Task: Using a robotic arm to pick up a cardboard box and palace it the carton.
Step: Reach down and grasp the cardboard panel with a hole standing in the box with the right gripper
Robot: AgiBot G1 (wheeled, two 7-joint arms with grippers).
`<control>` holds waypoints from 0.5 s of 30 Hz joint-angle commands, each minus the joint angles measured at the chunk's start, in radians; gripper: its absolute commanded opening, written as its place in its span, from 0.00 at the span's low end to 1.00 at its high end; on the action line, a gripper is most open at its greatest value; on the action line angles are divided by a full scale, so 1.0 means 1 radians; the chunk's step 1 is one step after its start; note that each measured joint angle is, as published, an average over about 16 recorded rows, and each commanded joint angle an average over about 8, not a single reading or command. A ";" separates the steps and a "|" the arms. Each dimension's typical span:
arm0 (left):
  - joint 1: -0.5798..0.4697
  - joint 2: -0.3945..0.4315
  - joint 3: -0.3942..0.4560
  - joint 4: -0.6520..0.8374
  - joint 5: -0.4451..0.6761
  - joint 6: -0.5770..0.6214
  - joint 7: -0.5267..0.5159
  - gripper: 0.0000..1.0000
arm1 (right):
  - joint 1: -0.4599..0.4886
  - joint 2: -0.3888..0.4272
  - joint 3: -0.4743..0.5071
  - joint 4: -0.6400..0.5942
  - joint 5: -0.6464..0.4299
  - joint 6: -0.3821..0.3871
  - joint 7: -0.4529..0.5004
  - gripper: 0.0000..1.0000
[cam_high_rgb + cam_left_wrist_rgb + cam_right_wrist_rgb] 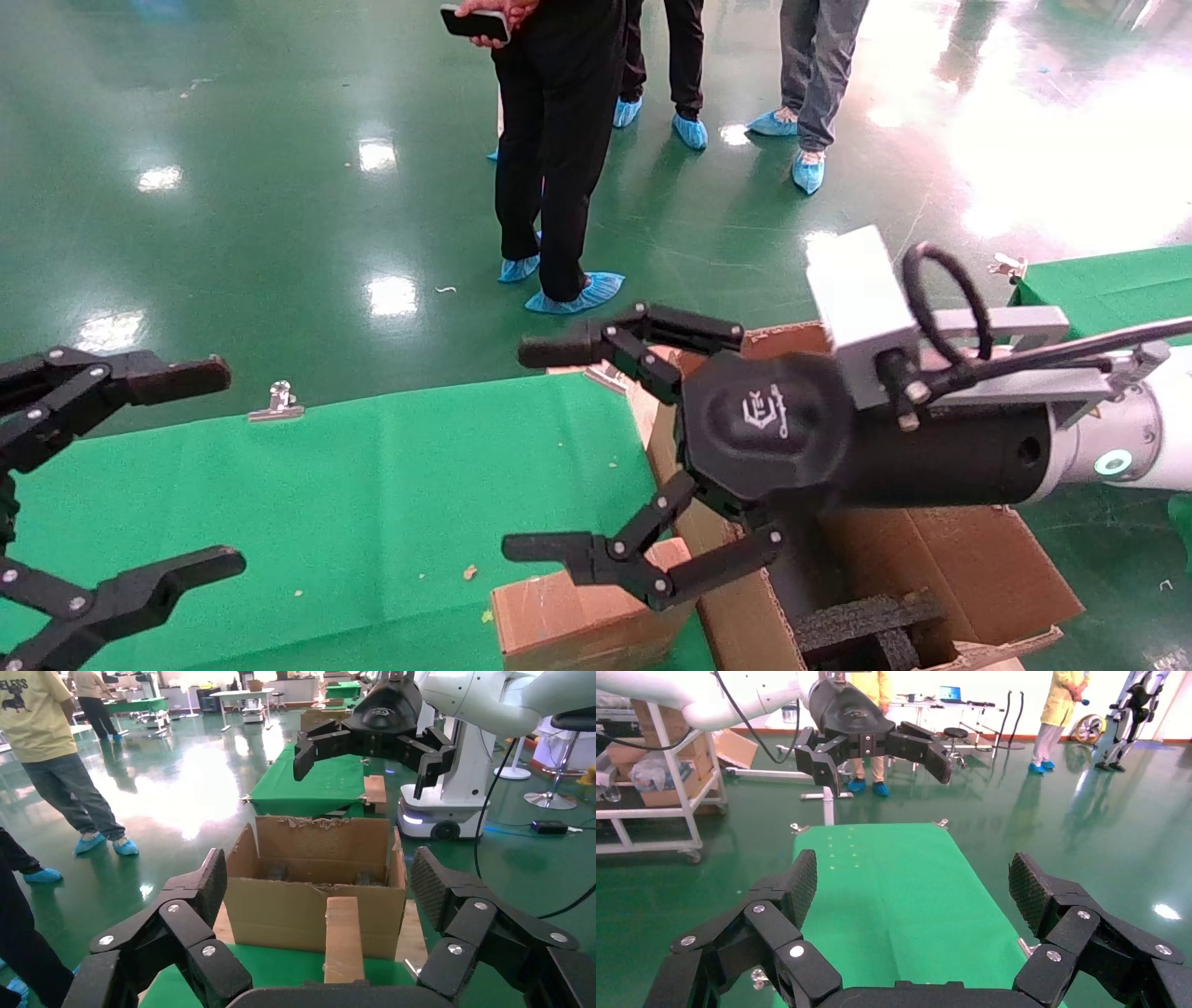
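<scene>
- Right hand, fingers spread and empty, hovers near the cardboard box, which stands on the green surface against the carton.
- Left hand, also spread, waits well apart.

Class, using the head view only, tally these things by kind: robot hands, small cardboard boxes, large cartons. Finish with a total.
Robot hands: 2, the left hand and the right hand, both open
Small cardboard box: 1
Large carton: 1
Total: 4
</scene>
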 commanded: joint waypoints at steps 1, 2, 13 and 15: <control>0.000 0.000 0.000 0.000 0.000 0.000 0.000 0.00 | -0.001 0.005 -0.003 0.000 -0.007 -0.001 0.002 1.00; 0.000 0.000 0.000 0.000 0.000 0.000 0.000 0.00 | 0.009 0.005 -0.015 0.000 -0.028 -0.009 0.009 1.00; 0.000 0.000 0.000 0.000 0.000 0.000 0.000 0.00 | 0.186 -0.052 -0.222 -0.032 -0.272 -0.073 0.074 1.00; 0.000 0.000 0.000 0.000 0.000 0.000 0.000 0.00 | 0.227 -0.072 -0.275 -0.043 -0.315 -0.076 0.077 1.00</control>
